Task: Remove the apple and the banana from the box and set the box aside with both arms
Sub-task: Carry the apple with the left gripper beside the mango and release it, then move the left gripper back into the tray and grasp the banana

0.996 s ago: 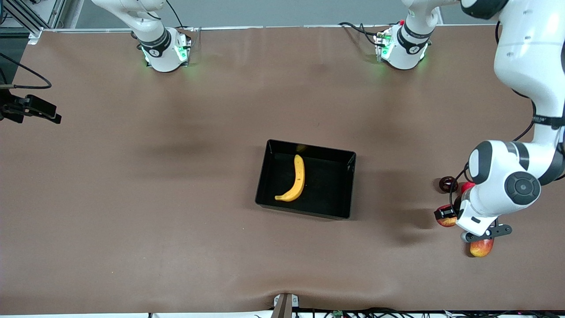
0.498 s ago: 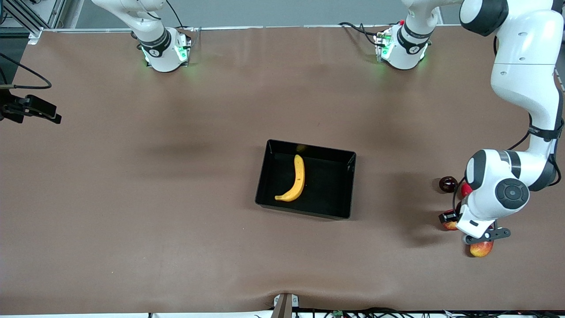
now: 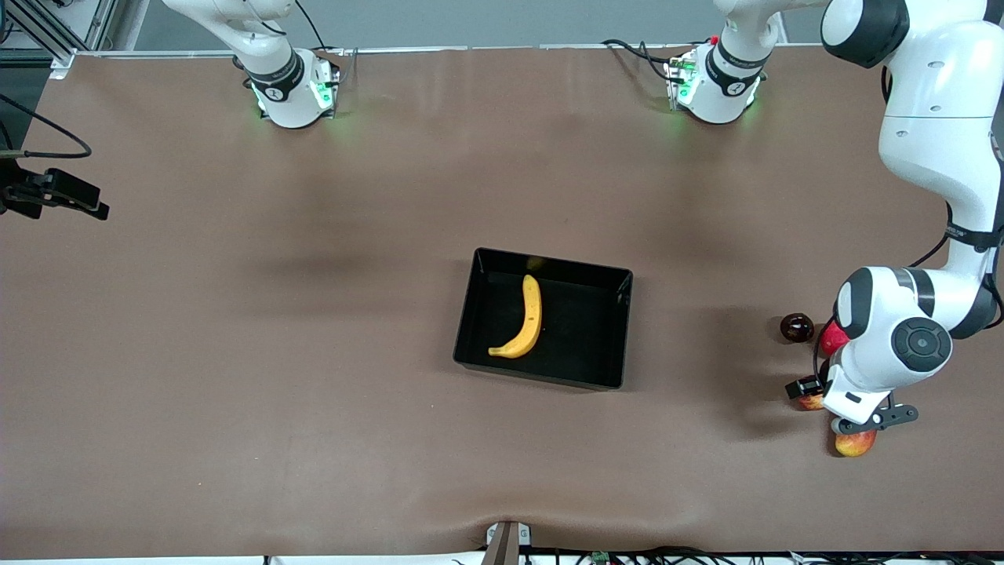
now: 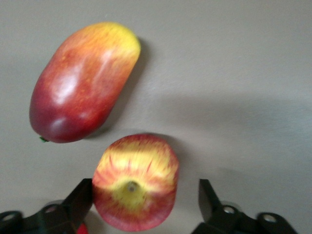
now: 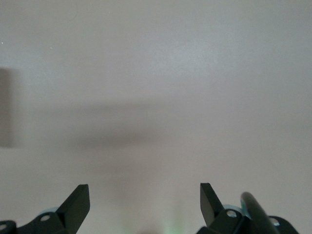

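The yellow banana [image 3: 524, 318] lies in the black tray [image 3: 608, 314] in the middle of the table. The small red apple [image 4: 135, 181] with yellowish streaks sits on the table, stem dimple up, between the fingers of my left gripper [image 4: 145, 190], which is open around it. One finger [image 4: 80, 200] is right beside the apple and the second stands apart from it. In the front view the left arm's hand [image 3: 863, 377] covers the gripper and only an edge of the apple [image 3: 810, 402] shows. My right gripper [image 5: 145, 192] is open and empty over bare table.
A red-and-yellow mango [image 4: 80, 83] lies close beside the apple, nearer to the front camera [image 3: 856, 444]. A dark plum [image 3: 797, 327] and a plain red fruit [image 3: 831, 339] lie farther from that camera, by the left arm's hand. All are toward the left arm's end.
The left arm's hand has shifted a little toward the left arm's end of the table and now covers more of the apple. Tray and banana have not moved.
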`<state>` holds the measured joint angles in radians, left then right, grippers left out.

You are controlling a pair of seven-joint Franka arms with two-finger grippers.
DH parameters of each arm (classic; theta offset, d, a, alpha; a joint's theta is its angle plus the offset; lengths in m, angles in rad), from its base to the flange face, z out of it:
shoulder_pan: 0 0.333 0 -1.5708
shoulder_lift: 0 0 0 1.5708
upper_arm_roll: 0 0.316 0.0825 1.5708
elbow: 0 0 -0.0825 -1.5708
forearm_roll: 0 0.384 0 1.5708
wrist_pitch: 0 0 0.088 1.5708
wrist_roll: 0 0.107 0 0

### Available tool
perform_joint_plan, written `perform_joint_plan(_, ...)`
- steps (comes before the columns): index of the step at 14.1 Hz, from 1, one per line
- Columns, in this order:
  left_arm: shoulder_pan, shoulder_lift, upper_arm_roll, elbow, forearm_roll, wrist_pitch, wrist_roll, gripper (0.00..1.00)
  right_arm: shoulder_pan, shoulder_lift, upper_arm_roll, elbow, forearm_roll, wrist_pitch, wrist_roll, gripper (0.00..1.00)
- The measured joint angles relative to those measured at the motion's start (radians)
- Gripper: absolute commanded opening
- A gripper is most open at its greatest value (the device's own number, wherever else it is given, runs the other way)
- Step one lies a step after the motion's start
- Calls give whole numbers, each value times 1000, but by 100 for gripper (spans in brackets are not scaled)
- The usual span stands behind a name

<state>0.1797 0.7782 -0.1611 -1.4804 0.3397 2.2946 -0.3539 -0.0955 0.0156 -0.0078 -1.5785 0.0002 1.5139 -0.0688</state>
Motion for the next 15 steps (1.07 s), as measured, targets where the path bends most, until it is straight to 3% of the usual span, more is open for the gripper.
perform_joint_plan(5,-1,-97,-165,19,-25,-148,-41,100,-1,1,0,0,0,1,0,100)
perform_joint_plan(8,-13,-160,-291,16,-29,-250,-171,100,-4,8,-1,0,0,4,0,100)
perform_joint_plan(11,-28,-170,-400,9,-29,-269,-324,100,-22,28,-1,0,0,10,0,100)
perform_joint_plan(15,-197,-165,-442,0,-7,-268,-546,100,-30,42,0,2,0,22,0,100)
